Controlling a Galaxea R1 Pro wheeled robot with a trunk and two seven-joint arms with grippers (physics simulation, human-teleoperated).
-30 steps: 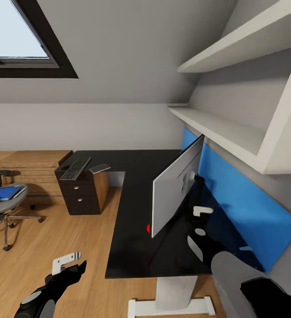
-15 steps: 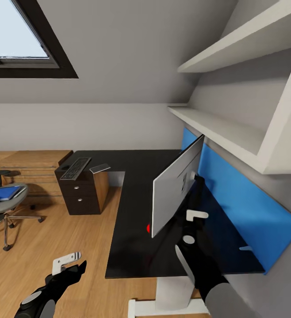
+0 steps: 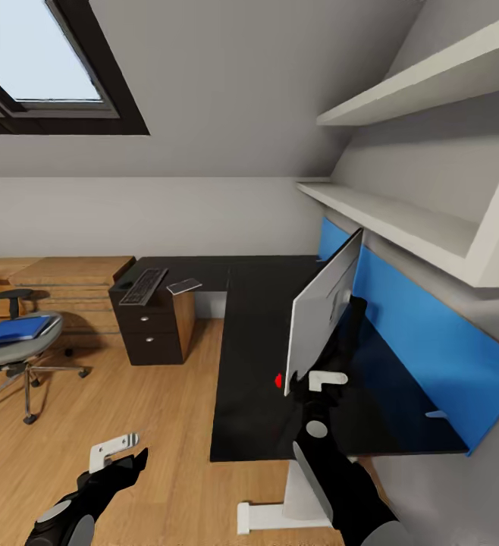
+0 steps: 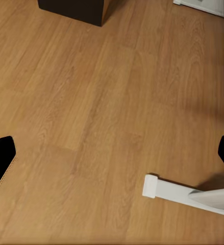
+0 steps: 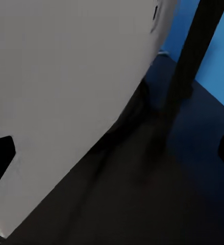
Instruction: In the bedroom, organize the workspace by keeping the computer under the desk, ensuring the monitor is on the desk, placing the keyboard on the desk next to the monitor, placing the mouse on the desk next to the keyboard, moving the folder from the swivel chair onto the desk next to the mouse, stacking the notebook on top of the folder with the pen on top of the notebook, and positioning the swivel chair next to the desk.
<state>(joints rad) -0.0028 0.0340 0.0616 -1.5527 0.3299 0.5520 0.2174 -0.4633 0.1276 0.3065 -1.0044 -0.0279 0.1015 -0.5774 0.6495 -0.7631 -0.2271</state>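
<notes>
The monitor stands on the black desk with its light grey back towards me and its black neck behind. My right gripper hovers open over the desk top at the monitor's lower near corner, holding nothing. The keyboard and the grey notebook lie on the desk's far left end. On the swivel chair at far left rests the blue folder. My left gripper hangs open above the floor. Computer, mouse and pen are out of view.
A blue panel lines the wall behind the desk, with white shelves overhead. The black drawer unit sits under the desk's left end, light-wood cabinets beyond it. The desk's white foot crosses the wood floor. A small red spot shows by the monitor.
The camera has moved, shifting the whole picture to the right. My right arm has drawn back from behind the monitor towards the desk's front edge. The left arm holds still.
</notes>
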